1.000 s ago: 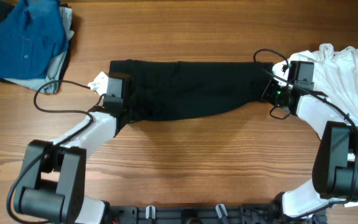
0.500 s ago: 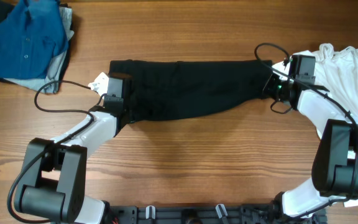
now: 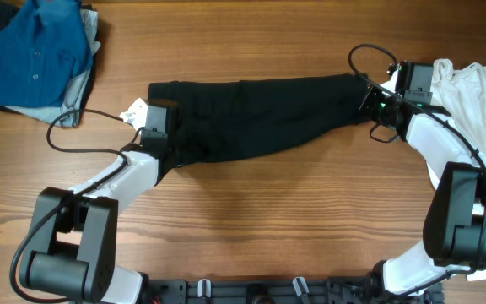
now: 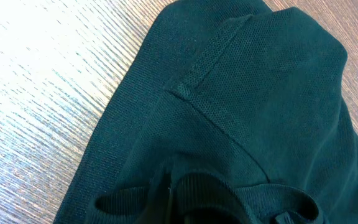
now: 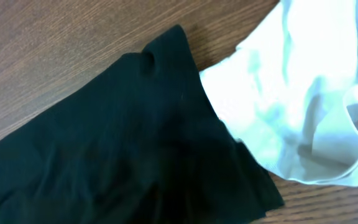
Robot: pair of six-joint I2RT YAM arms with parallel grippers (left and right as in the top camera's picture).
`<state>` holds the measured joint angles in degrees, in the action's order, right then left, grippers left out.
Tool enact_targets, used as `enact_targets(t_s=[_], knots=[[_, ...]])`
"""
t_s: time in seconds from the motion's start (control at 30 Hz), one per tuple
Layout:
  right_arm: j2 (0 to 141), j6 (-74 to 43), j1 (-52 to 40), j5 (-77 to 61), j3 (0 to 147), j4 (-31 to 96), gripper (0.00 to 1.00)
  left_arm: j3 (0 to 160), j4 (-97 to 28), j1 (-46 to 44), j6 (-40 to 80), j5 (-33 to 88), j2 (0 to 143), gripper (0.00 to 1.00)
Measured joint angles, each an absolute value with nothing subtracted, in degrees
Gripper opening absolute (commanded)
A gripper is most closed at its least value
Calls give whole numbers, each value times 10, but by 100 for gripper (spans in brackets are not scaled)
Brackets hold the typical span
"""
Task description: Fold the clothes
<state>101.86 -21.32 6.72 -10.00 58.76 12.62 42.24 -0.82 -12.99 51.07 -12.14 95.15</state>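
1. Wood-grain brown tabletop [image 3: 251,219], seen from overhead; both arms reach in from near edge.
2. Long black knit garment [image 3: 260,118], folded lengthwise into a band, lies flat across mid-table, left to right. Left wrist cam shows its ribbed seam & hem [image 4: 241,112] close up, looking dark green there.
3. Small white cable connector on left gripper; any print too small to read. No other writing legible.
4. Left gripper [image 3: 165,135] at garment's left end, black on black; fingers shut.
5. Right gripper [image 3: 369,101] at garment's right end; fingers out of right wrist cam, open/closed state can't be told.
6. Crumpled white cloth garment [image 3: 479,93] at far right, touching black garment's right corner [image 5: 123,149].
7. Blue button shirt [image 3: 36,51] heaped top left, well apart.
8. Black cable loops by each wrist.
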Motion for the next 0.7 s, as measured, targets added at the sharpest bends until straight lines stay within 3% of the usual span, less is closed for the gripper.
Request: enact_targets(t_s=[0.03, 0.07, 0.1, 0.13, 0.17, 0.4, 0.57, 0.7], knots=[[1019, -213, 67, -100, 588, 122, 16, 422, -8, -130, 511, -121, 952, 4], [1019, -213, 67, -100, 588, 117, 27, 422, -8, -130, 511, -121, 952, 4], [1019, -214, 67, -100, 588, 114, 46, 422, -8, -130, 511, -121, 952, 4], [1019, -212, 67, -100, 588, 105, 95, 422, -8, -130, 511, -121, 952, 4], [1019, -214, 67, -100, 588, 98, 100, 422, -8, -130, 511, -121, 952, 4], [1019, -211, 67, -100, 591, 38, 99, 422, -8, -130, 511, -121, 952, 4], [1019, -211, 67, -100, 592, 18, 99, 422, 3, -130, 509, -121, 952, 11], [1019, -211, 67, -100, 598, 29, 99, 423, 56, -129, 506, -121, 952, 4]])
